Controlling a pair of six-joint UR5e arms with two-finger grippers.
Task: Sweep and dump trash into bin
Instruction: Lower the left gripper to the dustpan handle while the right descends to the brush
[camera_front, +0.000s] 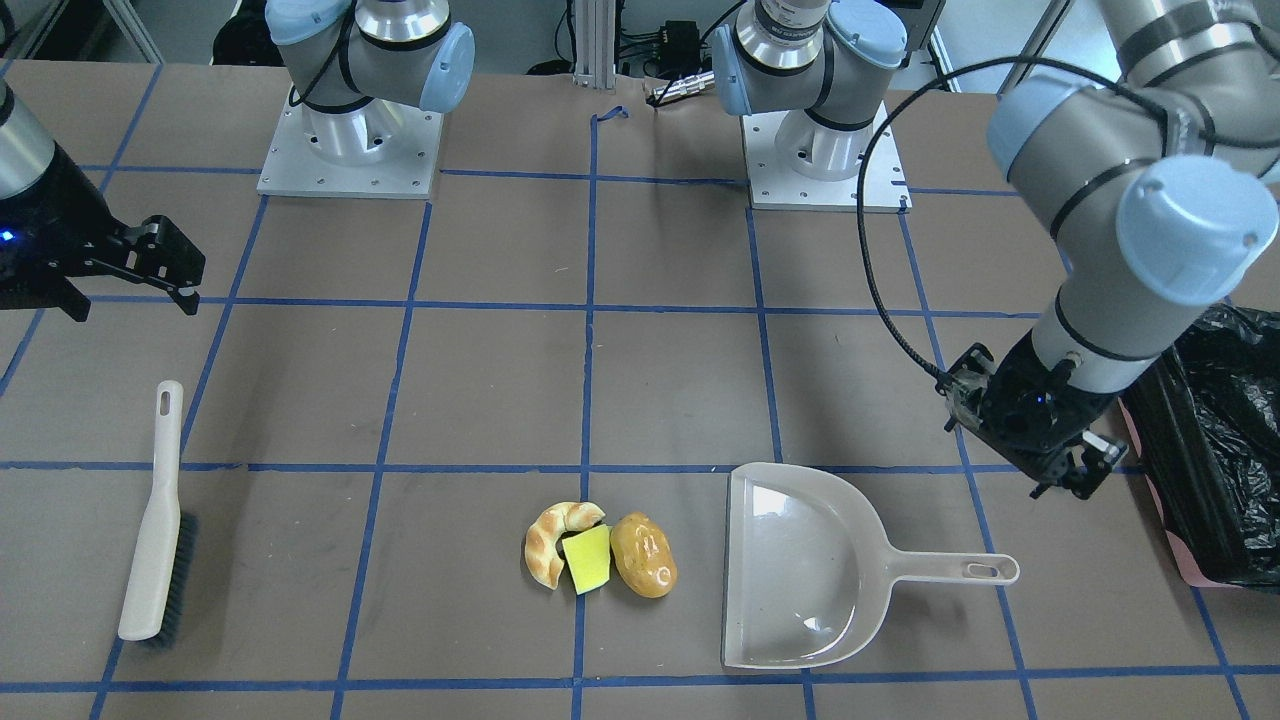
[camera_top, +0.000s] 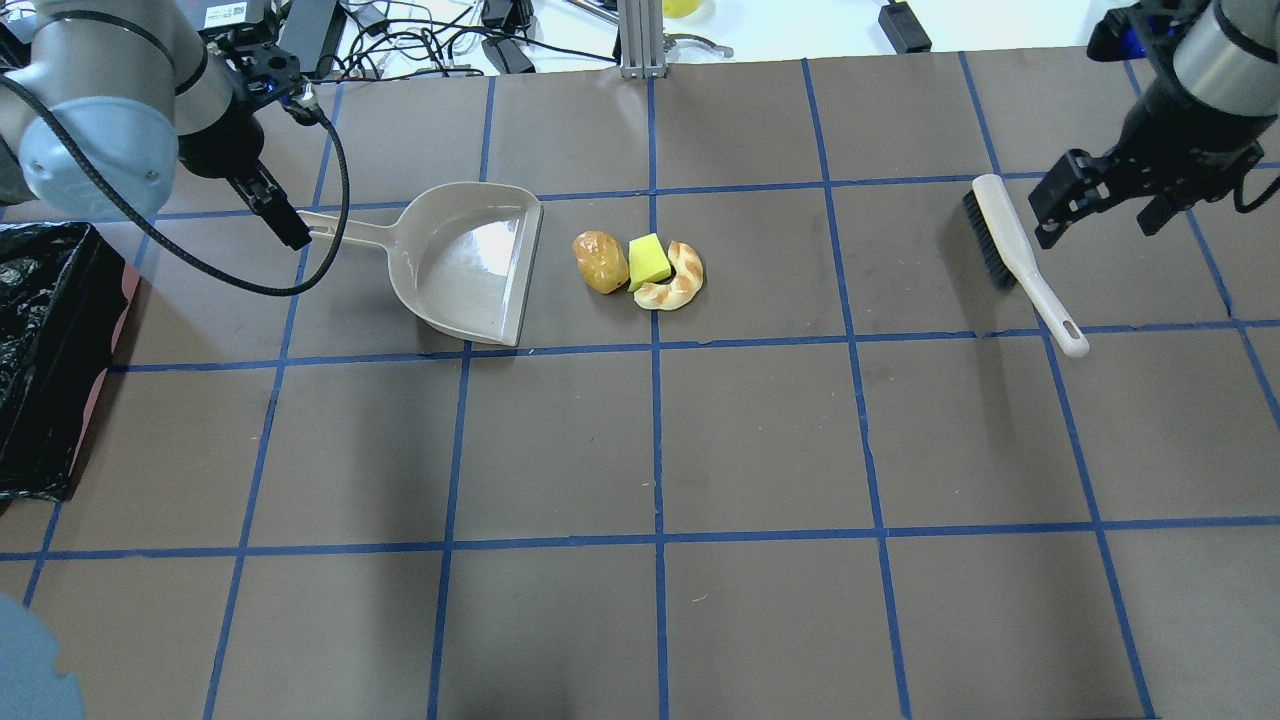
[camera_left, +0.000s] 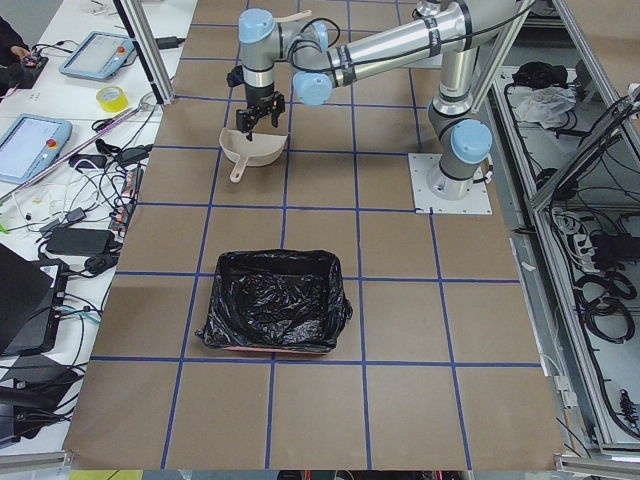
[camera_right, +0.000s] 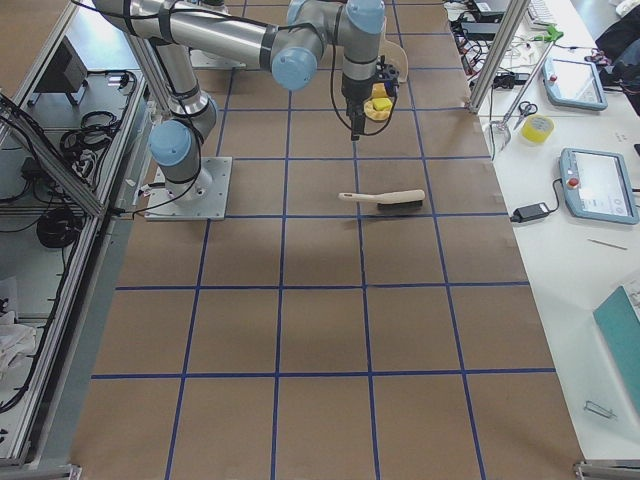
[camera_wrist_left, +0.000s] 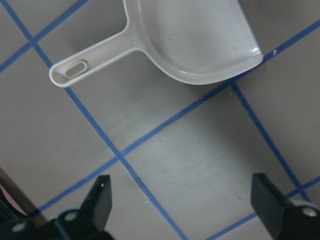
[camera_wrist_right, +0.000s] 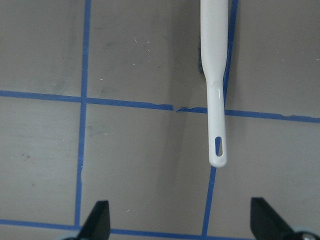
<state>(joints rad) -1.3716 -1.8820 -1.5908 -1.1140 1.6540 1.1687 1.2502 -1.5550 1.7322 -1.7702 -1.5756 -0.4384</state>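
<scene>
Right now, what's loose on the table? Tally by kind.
Trash pieces: 3 (croissant, yellow block, potato)
Dustpan: 1
Brush: 1
Bin: 1
Total: 6

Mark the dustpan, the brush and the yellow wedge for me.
dustpan (camera_front: 800, 575), front-facing view, middle of the pan.
brush (camera_front: 158, 500), front-facing view, on its handle.
yellow wedge (camera_front: 587, 560), front-facing view, its top face.

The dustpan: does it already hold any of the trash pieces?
No, the dustpan is empty; the croissant, wedge and potato lie outside, beside its open edge.
</scene>
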